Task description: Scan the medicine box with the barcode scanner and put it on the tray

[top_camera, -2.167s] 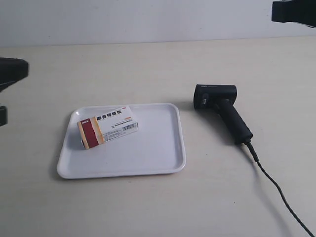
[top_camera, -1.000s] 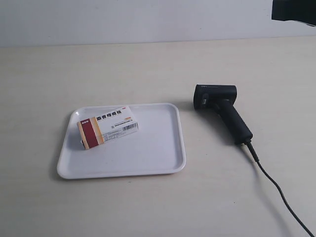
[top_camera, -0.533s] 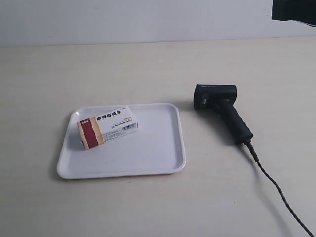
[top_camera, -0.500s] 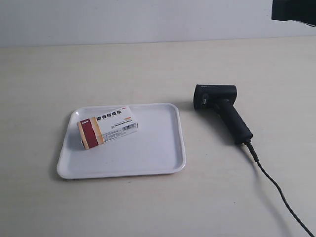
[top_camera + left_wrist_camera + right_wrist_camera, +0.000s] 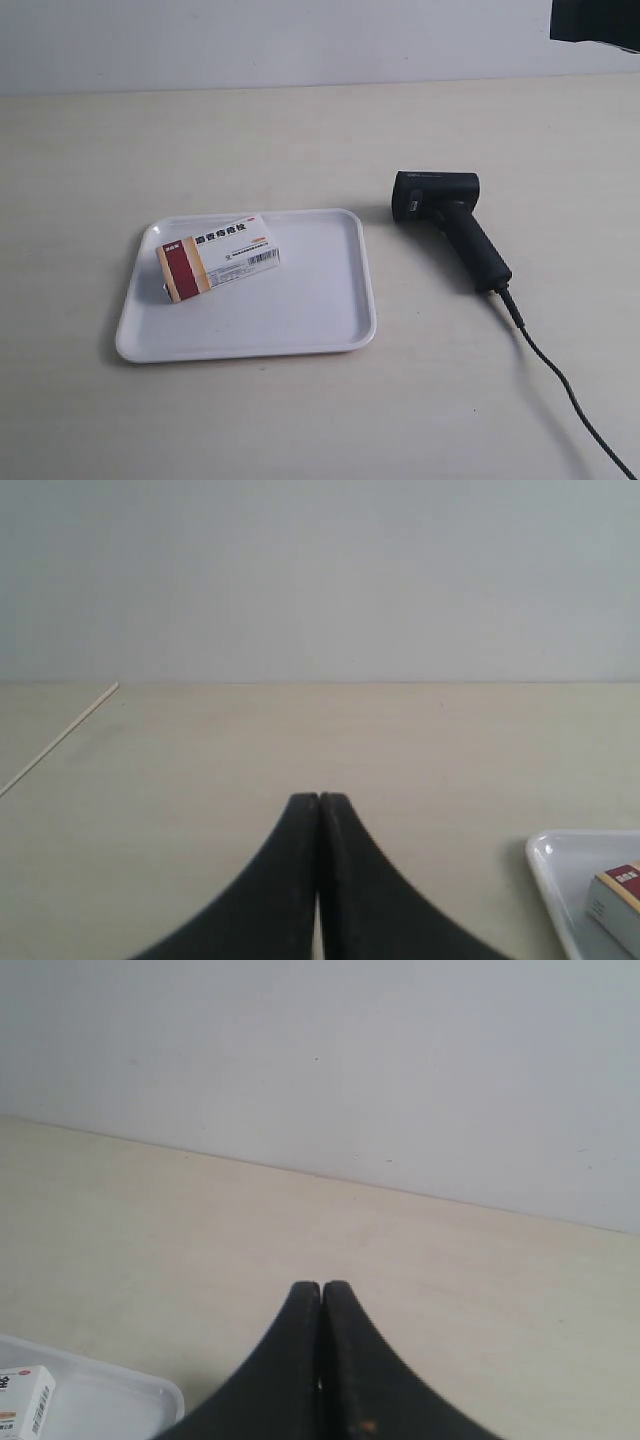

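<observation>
The medicine box (image 5: 217, 258), white with a dark red and tan end, lies on the white tray (image 5: 300, 310) in the tray's far left part. The black barcode scanner (image 5: 450, 225) lies on the table to the tray's right, its cable (image 5: 560, 385) trailing to the lower right corner. My left gripper (image 5: 319, 798) is shut with nothing in it, held over bare table; a tray corner (image 5: 545, 852) and the box end (image 5: 618, 900) show beside it. My right gripper (image 5: 321, 1286) is shut and empty too, with a tray corner (image 5: 160, 1392) and the box (image 5: 25, 1400) near it.
A pale wooden table (image 5: 300, 150) meets a white wall (image 5: 300, 40) behind. A dark part of the arm at the exterior view's right (image 5: 595, 22) shows in the top right corner. A thin pale line (image 5: 60, 735) crosses the table in the left wrist view.
The dark arm part at the exterior view's left edge has drawn out of view since the earliest frame. Box, tray and scanner lie where they were.
</observation>
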Motion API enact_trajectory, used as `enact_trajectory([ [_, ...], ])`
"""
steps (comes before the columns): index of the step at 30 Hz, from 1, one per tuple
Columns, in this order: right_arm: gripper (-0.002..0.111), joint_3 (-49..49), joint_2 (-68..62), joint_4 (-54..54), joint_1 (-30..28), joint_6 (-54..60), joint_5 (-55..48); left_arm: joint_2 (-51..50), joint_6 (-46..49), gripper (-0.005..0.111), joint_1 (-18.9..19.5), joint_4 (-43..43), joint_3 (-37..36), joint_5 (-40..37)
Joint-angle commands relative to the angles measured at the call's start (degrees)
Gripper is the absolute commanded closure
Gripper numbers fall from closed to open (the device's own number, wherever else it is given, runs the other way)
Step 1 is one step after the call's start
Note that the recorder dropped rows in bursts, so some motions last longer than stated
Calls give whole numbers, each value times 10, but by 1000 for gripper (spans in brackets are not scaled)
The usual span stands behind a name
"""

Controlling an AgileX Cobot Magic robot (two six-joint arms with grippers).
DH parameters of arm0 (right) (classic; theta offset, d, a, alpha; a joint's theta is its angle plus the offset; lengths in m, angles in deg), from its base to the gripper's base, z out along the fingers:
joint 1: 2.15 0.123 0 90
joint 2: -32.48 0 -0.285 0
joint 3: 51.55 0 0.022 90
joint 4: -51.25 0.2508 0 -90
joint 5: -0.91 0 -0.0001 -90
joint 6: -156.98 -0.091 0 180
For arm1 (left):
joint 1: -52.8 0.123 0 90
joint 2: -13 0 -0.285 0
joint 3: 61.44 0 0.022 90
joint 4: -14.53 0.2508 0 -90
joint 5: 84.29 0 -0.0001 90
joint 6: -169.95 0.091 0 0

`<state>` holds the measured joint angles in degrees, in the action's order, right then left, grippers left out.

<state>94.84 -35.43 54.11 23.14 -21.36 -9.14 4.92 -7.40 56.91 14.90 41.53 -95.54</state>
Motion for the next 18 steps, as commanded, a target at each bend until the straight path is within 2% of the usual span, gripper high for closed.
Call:
enact_trajectory([
  [1, 108, -3, 4, 1, 1, 1, 7, 3, -30, 105, 0, 11, -2, -6],
  [18, 108, -3, 4, 0, 1, 1, 5, 3, -30, 105, 0, 11, -2, -6],
])
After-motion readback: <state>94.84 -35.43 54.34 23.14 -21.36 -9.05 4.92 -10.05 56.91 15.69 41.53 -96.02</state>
